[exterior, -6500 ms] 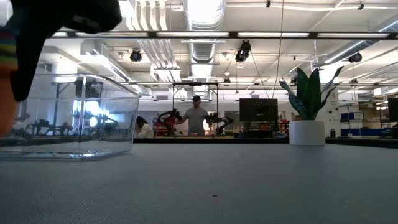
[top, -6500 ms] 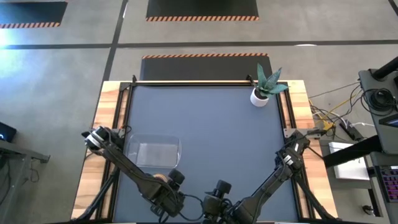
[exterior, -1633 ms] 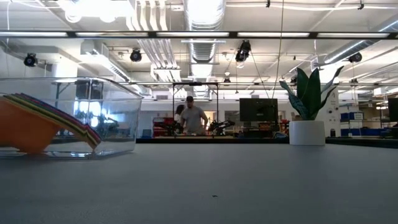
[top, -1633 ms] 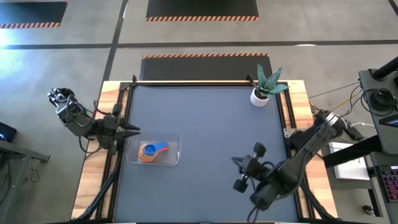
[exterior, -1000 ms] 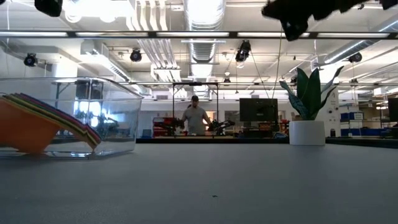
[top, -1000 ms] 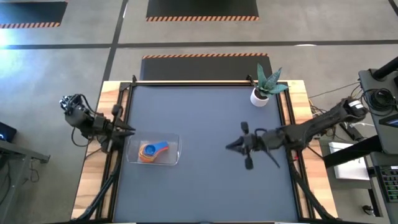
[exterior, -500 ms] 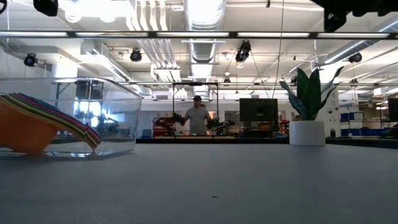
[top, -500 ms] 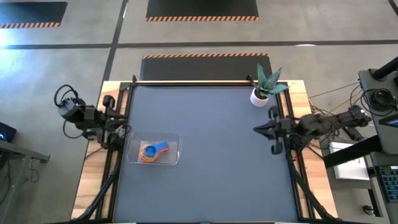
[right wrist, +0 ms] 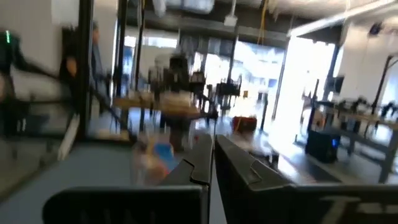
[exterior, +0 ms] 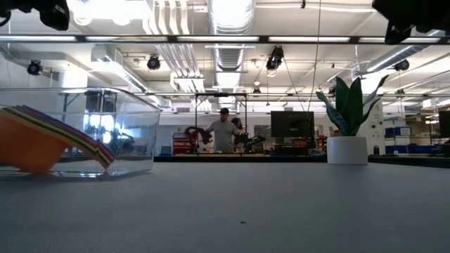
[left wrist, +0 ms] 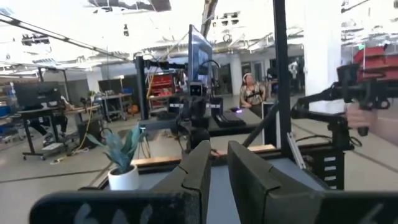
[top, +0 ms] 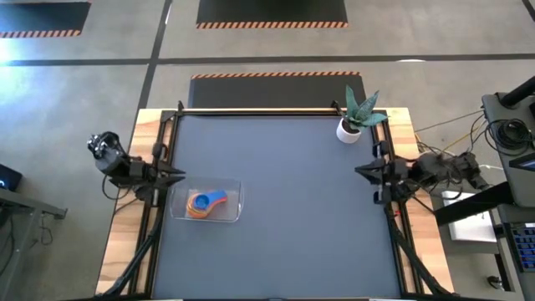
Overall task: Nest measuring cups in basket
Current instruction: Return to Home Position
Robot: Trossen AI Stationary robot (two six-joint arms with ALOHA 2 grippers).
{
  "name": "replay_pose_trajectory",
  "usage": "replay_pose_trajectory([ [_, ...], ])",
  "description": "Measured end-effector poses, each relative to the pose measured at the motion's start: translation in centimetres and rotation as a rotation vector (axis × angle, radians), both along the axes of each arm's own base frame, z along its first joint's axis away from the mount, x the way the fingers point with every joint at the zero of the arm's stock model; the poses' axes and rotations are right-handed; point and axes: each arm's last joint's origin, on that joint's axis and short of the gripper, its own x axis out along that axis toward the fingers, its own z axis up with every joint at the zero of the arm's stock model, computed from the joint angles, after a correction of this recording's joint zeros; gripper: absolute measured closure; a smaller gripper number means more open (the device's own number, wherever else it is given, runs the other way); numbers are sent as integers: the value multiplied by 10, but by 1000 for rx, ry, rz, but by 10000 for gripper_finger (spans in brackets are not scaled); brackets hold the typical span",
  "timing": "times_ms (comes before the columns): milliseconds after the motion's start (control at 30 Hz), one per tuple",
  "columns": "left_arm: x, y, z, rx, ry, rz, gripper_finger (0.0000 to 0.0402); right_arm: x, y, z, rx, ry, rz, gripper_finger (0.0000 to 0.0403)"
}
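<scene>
The measuring cups (top: 203,203) sit nested in one stack inside the clear basket (top: 230,191), the orange one at the bottom and the blue one (top: 214,199) on top. In the low view the stack (exterior: 39,144) rests tilted on the basket's floor (exterior: 105,172). My left gripper (top: 179,176) hovers at the table's left edge just beyond the basket's far left corner, a narrow gap between its fingers (left wrist: 219,163) and nothing in it. My right gripper (top: 359,172) hovers at the table's right edge, shut and empty (right wrist: 213,149).
A white pot with a spiky green plant (top: 352,125) stands at the far right corner, also in the low view (exterior: 348,137). The grey table top (top: 284,217) stretches between basket and right arm. People stand in the room beyond the table (exterior: 223,133).
My right gripper has drawn back from over the table's near side toward its right edge, shutting and rising high above the table. The cups have moved into the basket, which has stayed where it was.
</scene>
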Motion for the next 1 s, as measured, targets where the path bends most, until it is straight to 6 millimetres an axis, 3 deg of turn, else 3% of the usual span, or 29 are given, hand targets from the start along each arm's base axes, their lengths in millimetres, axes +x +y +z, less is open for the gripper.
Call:
replay_pose_trajectory([
  [300,12,-11,-24,-33,-30,-45,364,1,0,-6,-36,97,4,394],
  [600,17,-18,-41,-11,-26,-122,364,0,0,-5,-57,85,-7,394],
  [1000,19,-21,-46,-65,-48,-182,364,3,-3,-11,110,141,-118,394],
])
